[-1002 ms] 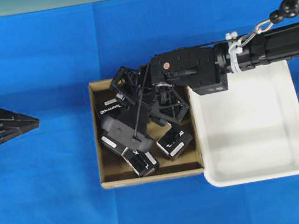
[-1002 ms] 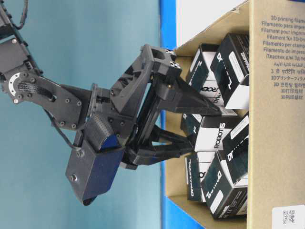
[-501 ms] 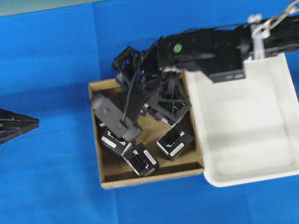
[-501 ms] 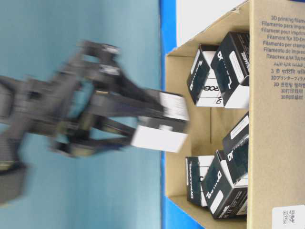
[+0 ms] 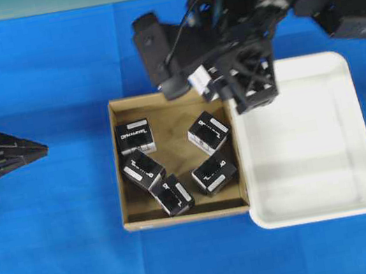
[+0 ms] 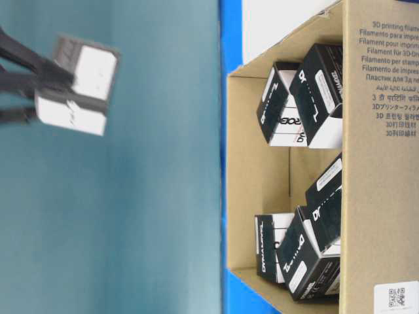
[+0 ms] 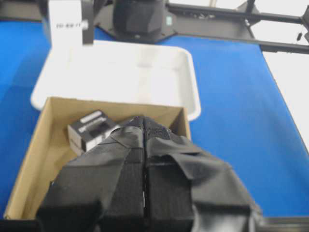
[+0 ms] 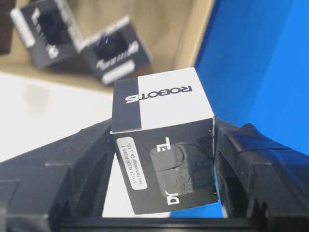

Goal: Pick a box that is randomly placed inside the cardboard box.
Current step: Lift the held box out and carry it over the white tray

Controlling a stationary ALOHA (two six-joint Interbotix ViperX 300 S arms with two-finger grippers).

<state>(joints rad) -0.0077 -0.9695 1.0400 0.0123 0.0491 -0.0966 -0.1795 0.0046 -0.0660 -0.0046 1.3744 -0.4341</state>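
Observation:
My right gripper (image 5: 210, 81) is shut on one small black and white box (image 5: 204, 78), held in the air over the back right corner of the cardboard box (image 5: 120, 176). The right wrist view shows this box (image 8: 161, 145) squeezed between both fingers, its white face up. In the table-level view it (image 6: 78, 85) hangs well clear of the cardboard box (image 6: 380, 163). Several more black boxes lie inside the cardboard box, one with large lettering (image 5: 135, 137). My left gripper (image 5: 42, 149) rests at the far left, its fingers (image 7: 130, 145) pressed together on nothing.
A white plastic tray (image 5: 355, 149) with nothing in it stands against the right side of the cardboard box. Blue cloth covers the table all around. Dark frame posts stand at the left and right edges.
My right gripper has risen out of the cardboard box with one box and drawn back toward the rear, near the tray's corner. The left arm has not moved.

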